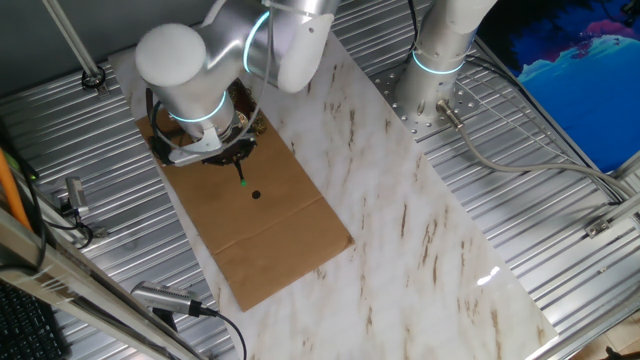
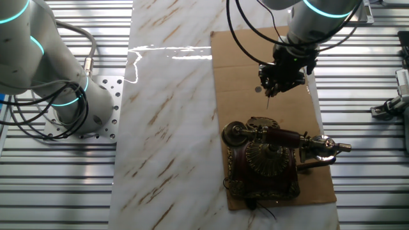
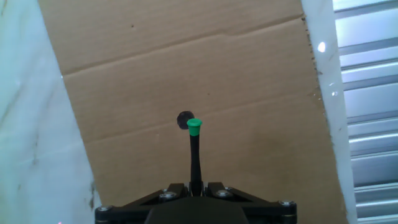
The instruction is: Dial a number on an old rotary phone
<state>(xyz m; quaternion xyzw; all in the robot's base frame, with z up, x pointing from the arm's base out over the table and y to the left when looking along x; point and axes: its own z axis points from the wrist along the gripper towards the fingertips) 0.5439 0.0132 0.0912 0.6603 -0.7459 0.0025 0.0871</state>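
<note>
Risk lies in aim: the gripper (image 2: 273, 89), closed on a thin green-tipped stick (image 3: 194, 149), is held above bare cardboard (image 3: 186, 62) — apart from the old rotary phone (image 2: 265, 160). A finger hole could be missed, or the light phone shoved.

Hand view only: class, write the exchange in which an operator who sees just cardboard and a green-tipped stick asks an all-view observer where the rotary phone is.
Operator: My claw holds the stick over cardboard. Where is the rotary phone?
Observer: The other fixed view shows it at one end of the cardboard, apart from the stick's tip.
Operator: Is the handset off?
Observer: No, the handset lies across the top of the body, beside the dial.
Operator: Does one fixed view help?
Observer: Little; there the arm hides most of the rotary phone.
</note>
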